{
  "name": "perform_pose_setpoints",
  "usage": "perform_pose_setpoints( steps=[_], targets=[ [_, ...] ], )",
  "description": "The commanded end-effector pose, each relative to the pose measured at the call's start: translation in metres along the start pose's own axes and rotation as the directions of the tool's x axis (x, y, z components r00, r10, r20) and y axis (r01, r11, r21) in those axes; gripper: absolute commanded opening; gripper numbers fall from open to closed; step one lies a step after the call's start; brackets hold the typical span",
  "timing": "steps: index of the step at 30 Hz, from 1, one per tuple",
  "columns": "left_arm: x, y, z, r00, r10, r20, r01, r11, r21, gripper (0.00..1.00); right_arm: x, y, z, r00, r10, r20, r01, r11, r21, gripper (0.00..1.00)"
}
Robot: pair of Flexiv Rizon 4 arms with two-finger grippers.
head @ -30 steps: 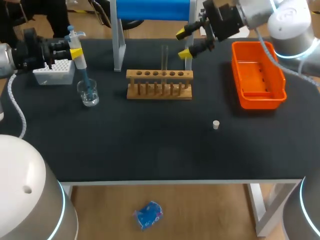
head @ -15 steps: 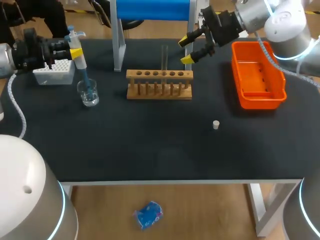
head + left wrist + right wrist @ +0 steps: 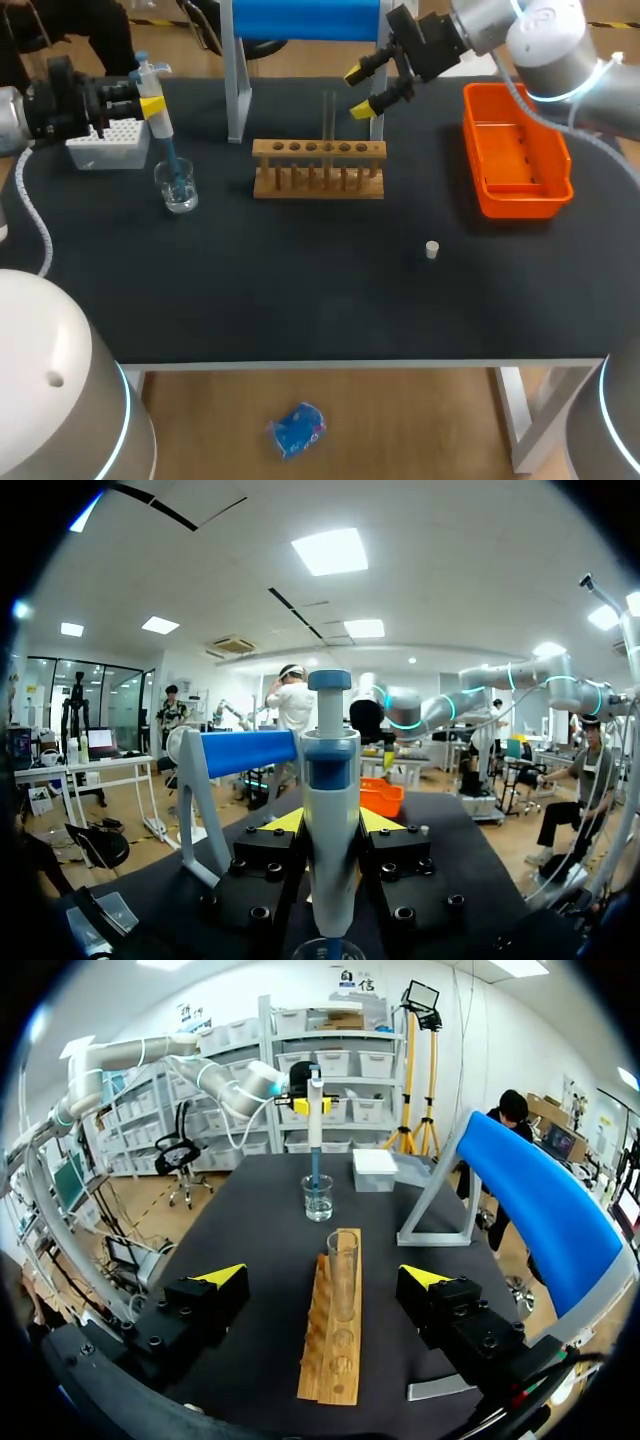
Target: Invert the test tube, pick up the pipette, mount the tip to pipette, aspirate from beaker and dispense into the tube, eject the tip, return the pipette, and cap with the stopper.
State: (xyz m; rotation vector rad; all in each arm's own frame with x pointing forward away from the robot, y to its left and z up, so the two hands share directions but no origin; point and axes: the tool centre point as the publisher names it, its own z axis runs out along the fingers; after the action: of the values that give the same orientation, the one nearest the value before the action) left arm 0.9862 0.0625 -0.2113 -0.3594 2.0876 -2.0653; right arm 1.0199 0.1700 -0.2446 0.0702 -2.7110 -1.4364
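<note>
While the left hand (image 3: 152,106) grips one pipette (image 3: 161,124), one tube (image 3: 329,118) stands.

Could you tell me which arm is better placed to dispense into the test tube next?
Left, probably. The left gripper is shut on the pipette, its tip in the beaker; the right gripper is open and empty, near the test tube.

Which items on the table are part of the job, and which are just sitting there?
Job: pipette, beaker, test tube, stopper, tip box.
Not named in the task: wooden rack holding the tube, orange bin, blue-topped stand; probably supports, role unclear.
</note>
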Motion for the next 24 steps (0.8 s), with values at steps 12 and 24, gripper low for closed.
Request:
perform_pose_setpoints(
  steps=[12,24],
  targets=[
    [-0.0002,-0.0005,-0.0003,1.000,-0.001,-0.001,0.001,1.000,-0.001,0.00,-0.0069,0.0022,0.0020,0.999,-0.014,-0.037,0.015,1.000,0.005,1.00],
    [0.0011,-0.0049,-0.0034,1.000,0.022,-0.003,-0.022,1.000,-0.010,0.00,-0.0069,0.0022,0.0020,0.999,-0.014,-0.037,0.015,1.000,0.005,1.00]
  ],
)
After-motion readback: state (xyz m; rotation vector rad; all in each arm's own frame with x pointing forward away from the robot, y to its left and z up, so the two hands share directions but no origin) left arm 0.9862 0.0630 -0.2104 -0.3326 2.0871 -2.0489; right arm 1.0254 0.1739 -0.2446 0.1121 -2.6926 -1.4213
